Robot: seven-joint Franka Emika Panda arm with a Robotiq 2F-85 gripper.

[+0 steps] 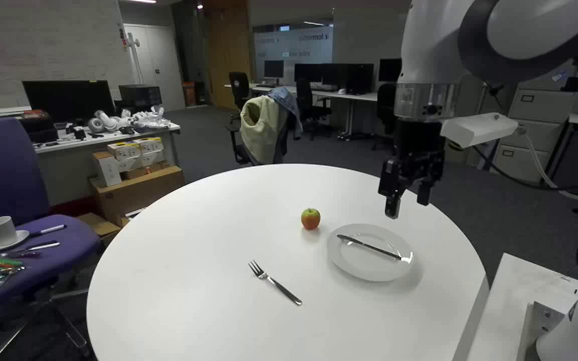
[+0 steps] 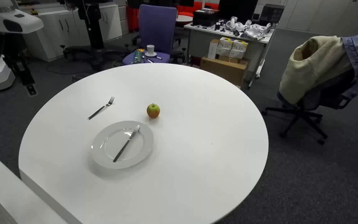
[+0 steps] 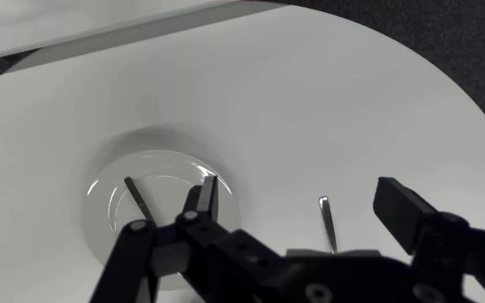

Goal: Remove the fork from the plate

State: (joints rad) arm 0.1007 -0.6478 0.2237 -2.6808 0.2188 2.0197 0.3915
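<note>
A knife, a slim straight silver utensil, lies across the white plate [image 1: 359, 264]. In an exterior view, it [image 2: 125, 145] rests inside the plate's rim [image 2: 101, 137]. In the wrist view, its dark handle [image 3: 138, 198] shows on the plate [image 3: 97, 227], and the rest is behind the left finger. My gripper [image 1: 408, 205] is open and empty, in the air well above the table. In the wrist view, the fork's handle [image 3: 328, 221] shows far below, between the open fingers [image 3: 297, 185].
The fork with a wider tined head [image 1: 275, 284] lies on the round white table [image 1: 178, 281] beside the plate. A reddish-yellow apple [image 1: 310, 219] stands near the plate. A white side table [image 1: 525, 273] with the robot base adjoins the table edge.
</note>
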